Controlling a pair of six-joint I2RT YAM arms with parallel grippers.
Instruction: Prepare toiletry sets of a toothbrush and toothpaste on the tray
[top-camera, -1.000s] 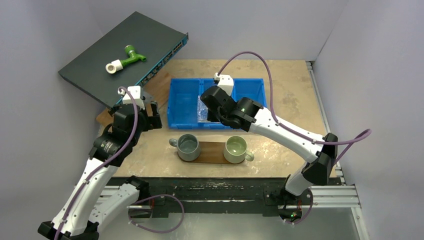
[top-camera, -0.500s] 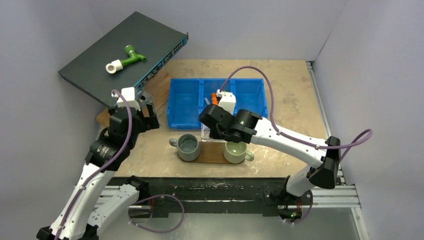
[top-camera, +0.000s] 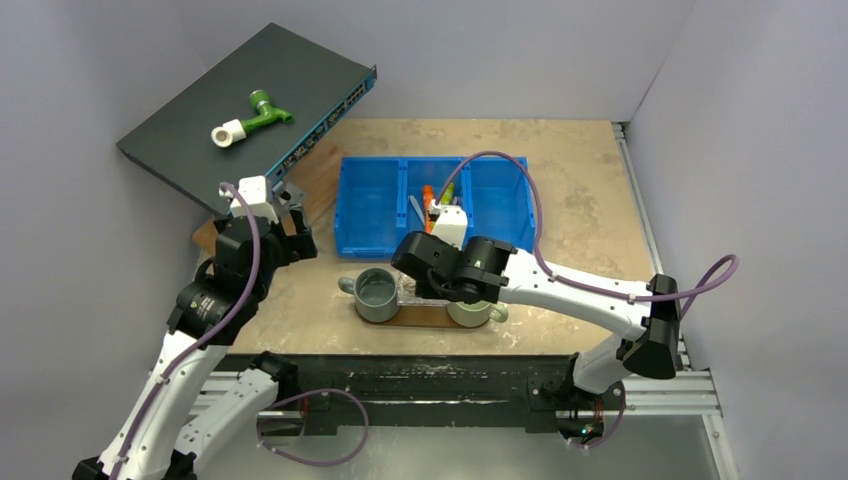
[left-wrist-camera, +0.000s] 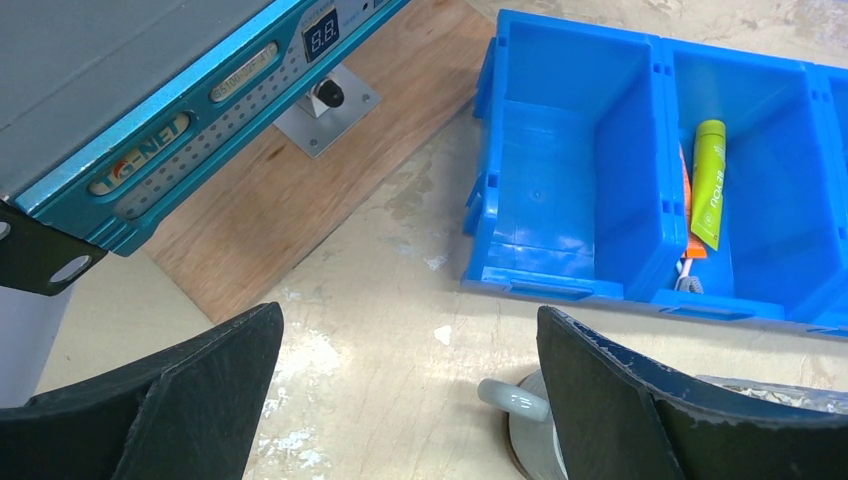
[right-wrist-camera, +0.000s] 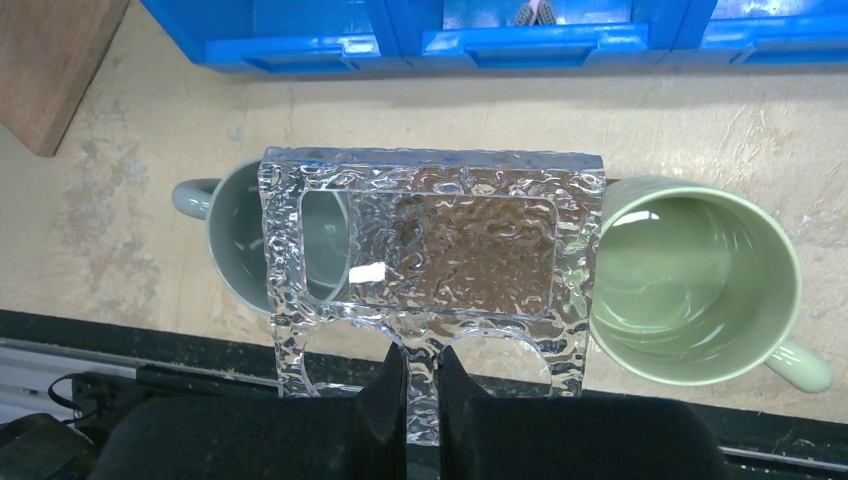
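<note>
Mugs (right-wrist-camera: 690, 280) beneath clear plastic piece (right-wrist-camera: 450, 240), right pincer (right-wrist-camera: 421, 378) gripping it

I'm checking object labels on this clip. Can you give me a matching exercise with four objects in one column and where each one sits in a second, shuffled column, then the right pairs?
Things:
1. lime-green tube
2. clear crinkled plastic holder
3. green tap fitting
4. pale green mug

Places:
A. on top of the dark network switch
B. standing on the brown oval tray
C. pinched in the right gripper
D. in the middle compartment of the blue bin

Pairs: 1-D, 2-C, 3-A, 4-B
</note>
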